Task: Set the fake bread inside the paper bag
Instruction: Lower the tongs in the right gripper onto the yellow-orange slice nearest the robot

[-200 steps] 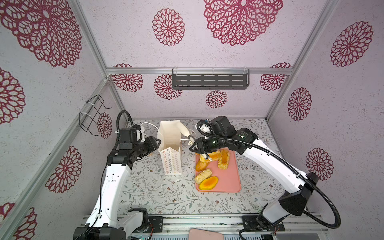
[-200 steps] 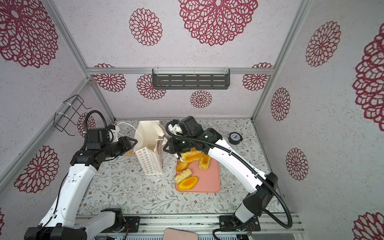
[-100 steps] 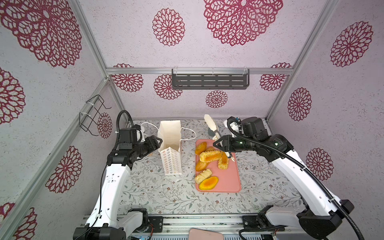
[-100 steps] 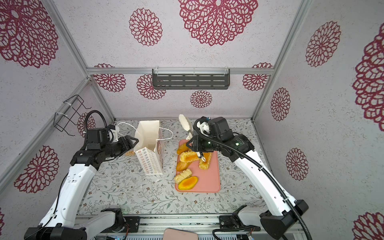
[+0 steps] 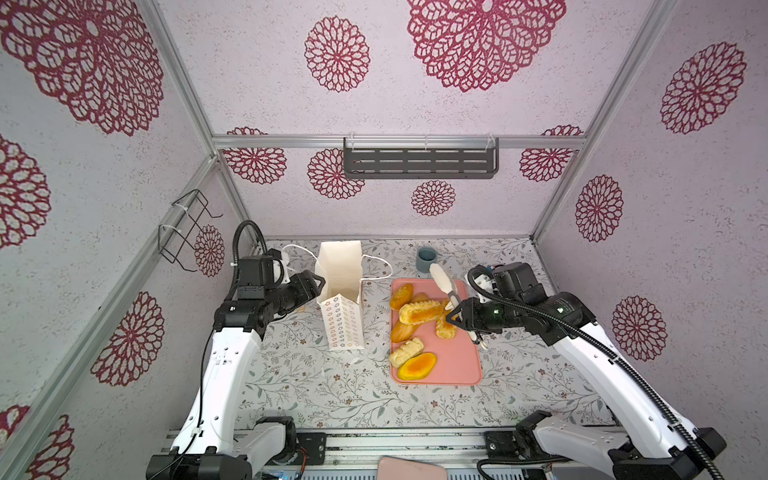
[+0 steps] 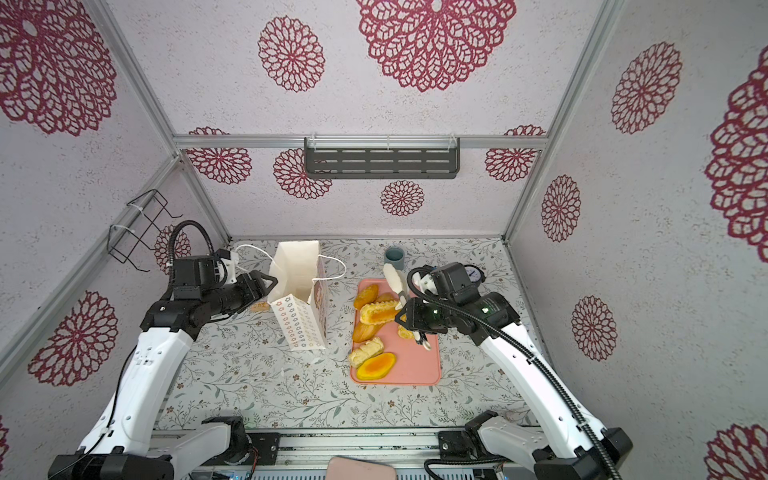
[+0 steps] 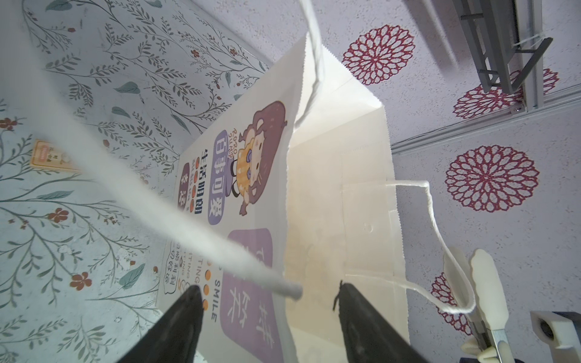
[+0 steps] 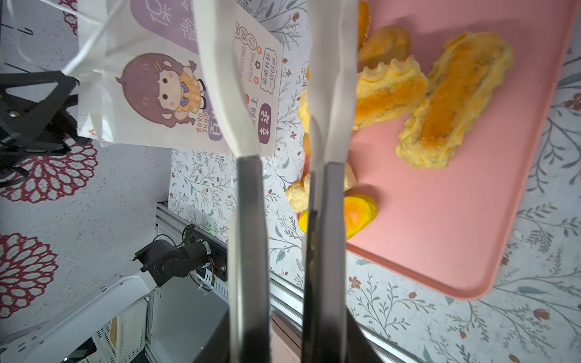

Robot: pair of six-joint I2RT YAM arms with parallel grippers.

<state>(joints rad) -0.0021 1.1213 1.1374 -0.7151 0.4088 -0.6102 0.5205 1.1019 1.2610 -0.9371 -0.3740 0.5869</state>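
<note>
- Swinging back from the paper bag (image 5: 340,270), the right arm now hovers over the pink tray (image 5: 457,365); the right pincer (image 5: 452,318) is clamped on the tongs (image 5: 442,280), and the tong tips are empty.
- Meanwhile the left pincer (image 7: 267,287) is spread, straddling the bag's rim.
- Most of the bread (image 5: 419,311) lies on the tray, beside the bag.
- Best play, I'd say: settle the tong tips across one loaf's middle, squeeze gently, lift clear of its neighbours.
- All around: floral worktop (image 5: 332,395), rosette walls, grey shelf (image 5: 419,162) at the back.

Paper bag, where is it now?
In both top views the paper bag stands upright left of centre, between the left gripper and the pink tray.
</note>
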